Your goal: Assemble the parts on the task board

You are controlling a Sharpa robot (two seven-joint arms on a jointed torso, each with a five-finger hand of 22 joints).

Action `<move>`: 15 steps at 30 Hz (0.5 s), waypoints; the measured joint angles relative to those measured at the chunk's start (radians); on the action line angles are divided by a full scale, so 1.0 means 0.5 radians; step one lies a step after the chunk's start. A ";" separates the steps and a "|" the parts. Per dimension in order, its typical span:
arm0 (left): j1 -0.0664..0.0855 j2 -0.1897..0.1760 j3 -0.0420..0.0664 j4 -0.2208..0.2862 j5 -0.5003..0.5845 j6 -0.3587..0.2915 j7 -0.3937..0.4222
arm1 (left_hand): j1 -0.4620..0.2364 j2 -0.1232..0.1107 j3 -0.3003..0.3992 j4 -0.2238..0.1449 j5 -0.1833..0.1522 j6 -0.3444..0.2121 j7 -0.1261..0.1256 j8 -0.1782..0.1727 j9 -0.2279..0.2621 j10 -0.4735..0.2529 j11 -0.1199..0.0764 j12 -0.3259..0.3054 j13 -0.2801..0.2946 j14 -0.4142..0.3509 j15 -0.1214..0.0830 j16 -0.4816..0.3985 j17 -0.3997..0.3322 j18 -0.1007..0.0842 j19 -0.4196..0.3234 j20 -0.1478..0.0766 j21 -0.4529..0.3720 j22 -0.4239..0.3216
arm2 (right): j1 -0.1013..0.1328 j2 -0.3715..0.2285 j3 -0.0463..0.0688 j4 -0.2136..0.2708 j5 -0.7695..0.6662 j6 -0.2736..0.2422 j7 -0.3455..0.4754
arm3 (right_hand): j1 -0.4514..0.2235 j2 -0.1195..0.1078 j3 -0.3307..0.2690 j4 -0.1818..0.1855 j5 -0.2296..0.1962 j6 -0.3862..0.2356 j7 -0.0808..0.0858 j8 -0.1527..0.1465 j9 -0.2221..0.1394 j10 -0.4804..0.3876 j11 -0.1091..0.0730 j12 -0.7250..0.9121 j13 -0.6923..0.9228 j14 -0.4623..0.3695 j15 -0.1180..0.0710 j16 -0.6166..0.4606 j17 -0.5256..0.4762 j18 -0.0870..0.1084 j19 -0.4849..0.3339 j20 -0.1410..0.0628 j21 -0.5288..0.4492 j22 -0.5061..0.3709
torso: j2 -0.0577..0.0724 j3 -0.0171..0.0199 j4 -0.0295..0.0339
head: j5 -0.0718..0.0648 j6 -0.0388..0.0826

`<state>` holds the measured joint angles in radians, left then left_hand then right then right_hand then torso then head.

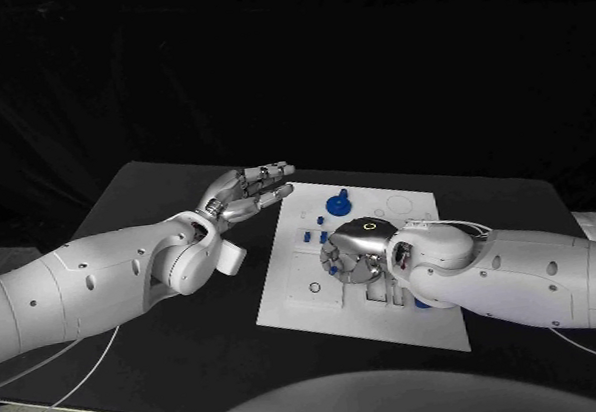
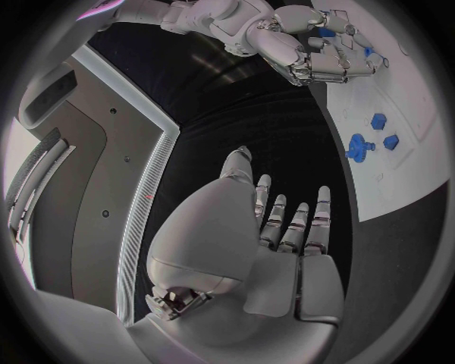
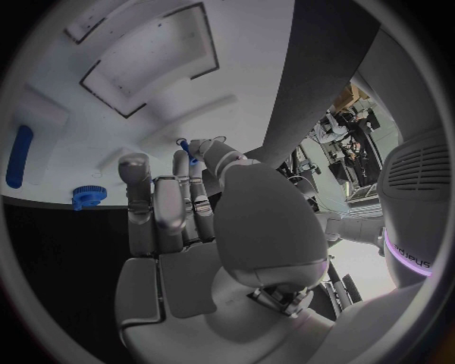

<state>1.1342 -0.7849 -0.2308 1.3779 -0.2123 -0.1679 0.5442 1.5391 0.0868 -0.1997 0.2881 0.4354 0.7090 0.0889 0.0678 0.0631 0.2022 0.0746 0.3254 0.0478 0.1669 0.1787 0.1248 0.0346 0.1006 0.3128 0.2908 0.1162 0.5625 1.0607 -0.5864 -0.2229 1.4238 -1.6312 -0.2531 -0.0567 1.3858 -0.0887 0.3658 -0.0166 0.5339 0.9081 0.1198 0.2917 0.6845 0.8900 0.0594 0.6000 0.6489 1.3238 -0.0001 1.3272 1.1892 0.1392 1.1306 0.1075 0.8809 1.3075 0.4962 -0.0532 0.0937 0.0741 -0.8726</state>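
Hovering low over the middle of the flat white task board point(image 1: 289, 308), the right silver many-fingered hand point(image 1: 355, 255) pinches a small blue peg-shaped part point(image 3: 184, 145) between thumb and fingertip, as the right wrist view shows; the other fingers lie curled and close together beside it. The peg points away from the palm, toward the board face, where black-outlined recesses point(image 3: 152, 72) lie just beyond the fingertips. That is the relation the coming move turns on, as I judge it: the held peg's long axis must line up with whichever socket it belongs to, and I cannot tell which one that is.

The left silver many-fingered hand point(image 1: 246, 194) hangs spread and holding nothing above the black surface point(image 1: 138, 199), just off the board's far left corner. A round blue gear-like part point(image 1: 337, 204) stands on the board near that corner, closer to the right hand than to the left, with smaller blue pieces point(image 1: 311, 235) between it and the right hand.
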 measured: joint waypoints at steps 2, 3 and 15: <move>0.000 0.000 0.000 0.000 0.000 0.001 0.000 | 0.000 0.000 0.000 0.000 0.000 0.000 0.000 0.000 0.000 0.000 0.000 0.000 0.000 0.000 0.000 0.000 0.000 0.000 0.000 0.000 0.000 -0.003 | -0.001 0.002 0.000 -0.001 0.000 -0.005 0.000 | 0.000 0.000 0.000 0.000 0.000 0.000 0.000 0.000 0.001 0.000 0.000 0.000 0.000 0.000 0.000 0.000 0.000 0.000 0.000 0.000 0.000 0.000 | 0.000 -0.0002 0.000 | -0.002 0.000; 0.000 0.000 0.000 0.000 0.000 0.001 0.000 | 0.000 0.000 0.000 0.000 0.000 0.000 0.000 0.000 0.000 0.000 0.000 0.000 0.000 0.000 0.000 0.000 0.000 0.000 0.000 0.000 0.000 -0.003 | -0.001 0.003 0.000 -0.001 0.000 -0.007 0.000 | 0.000 0.000 0.000 0.000 0.000 0.000 0.000 0.000 0.001 0.000 0.000 -0.003 0.000 0.000 0.000 0.000 0.001 0.000 0.000 0.000 0.000 0.000 | 0.000 -0.0002 0.000 | -0.002 0.000; 0.000 0.005 0.000 -0.005 0.000 0.009 -0.002 | 0.008 0.008 0.000 0.000 0.000 0.000 0.000 0.000 0.000 0.000 0.000 0.000 0.000 -0.007 0.007 0.000 0.000 0.000 0.000 0.000 0.000 -0.003 | -0.006 0.013 0.000 -0.020 0.002 -0.024 0.000 | 0.000 0.000 0.006 -0.006 -0.051 0.000 0.000 -0.008 0.007 -0.007 0.007 -0.016 -0.002 0.000 0.000 0.008 0.006 0.000 0.000 0.000 0.008 0.000 | -0.001 -0.0002 0.000 | -0.008 0.000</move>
<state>1.1340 -0.7826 -0.2308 1.3752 -0.2123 -0.1635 0.5429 1.5432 0.0909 -0.1997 0.2880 0.4354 0.7091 0.0888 0.0678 0.0631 0.2022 0.0747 0.3254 0.0478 0.1634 0.1821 0.1248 0.0347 0.1007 0.3128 0.2908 0.1162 0.5612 1.0579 -0.5799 -0.2229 1.4138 -1.6301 -0.2652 -0.0566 1.3858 -0.0886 0.3686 -0.0194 0.5085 0.9081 0.1198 0.2877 0.6883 0.8863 0.0631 0.5921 0.6481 1.3237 -0.0002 1.3312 1.1921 0.1392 1.1306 0.1075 0.8848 1.3073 0.4959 -0.0533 0.0937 0.0700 -0.8726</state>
